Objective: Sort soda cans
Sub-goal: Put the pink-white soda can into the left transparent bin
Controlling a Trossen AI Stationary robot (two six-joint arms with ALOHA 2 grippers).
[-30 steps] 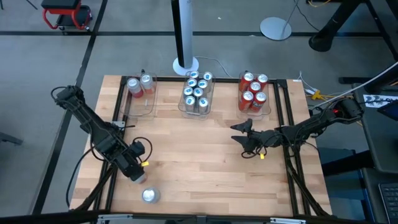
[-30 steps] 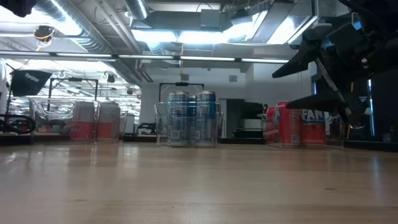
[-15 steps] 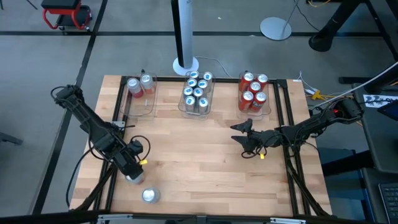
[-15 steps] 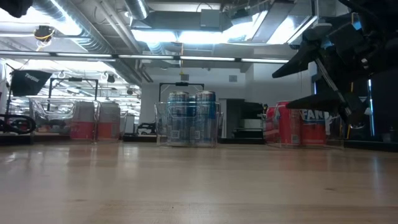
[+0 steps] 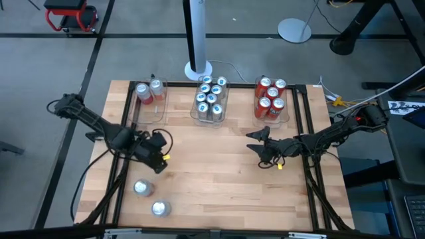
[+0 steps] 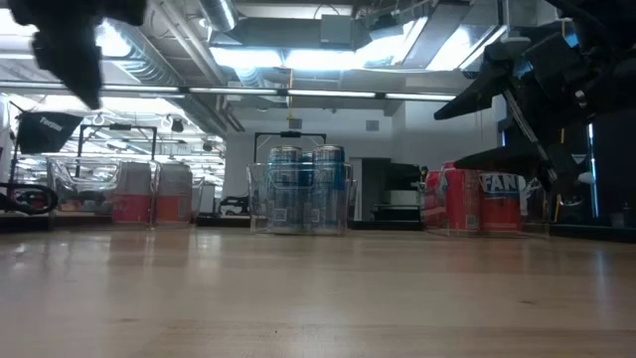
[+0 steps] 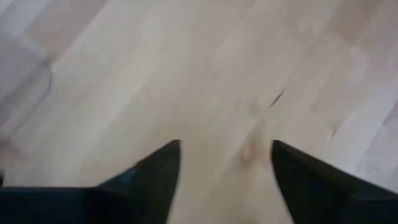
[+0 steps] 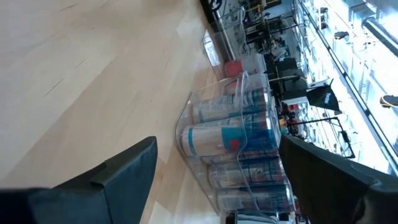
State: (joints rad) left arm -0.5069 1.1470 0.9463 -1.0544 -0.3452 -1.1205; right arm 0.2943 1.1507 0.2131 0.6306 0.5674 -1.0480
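Two silver-topped cans (image 5: 141,188) (image 5: 159,208) stand upright on the wood near the table's near-left corner, untouched. My left gripper (image 5: 158,162) hovers open above bare wood (image 7: 225,146), toward the far right of those cans, and shows at the top left of the low view (image 6: 72,48). My right gripper (image 5: 256,142) waits open above the table right of centre (image 6: 497,119), facing the middle bin of blue cans (image 8: 230,134).
Three clear bins stand along the far edge. The left bin (image 5: 150,111) holds two red-and-silver cans, the middle bin (image 5: 211,118) several blue cans, the right bin (image 5: 271,120) several red cans. Bare wood lies between the arms. A black frame runs along both table sides.
My left gripper has risen and moved from the near-left corner toward the table's far edge and centre. The can that was beneath it now stands free beside the other can. My right arm has kept still.
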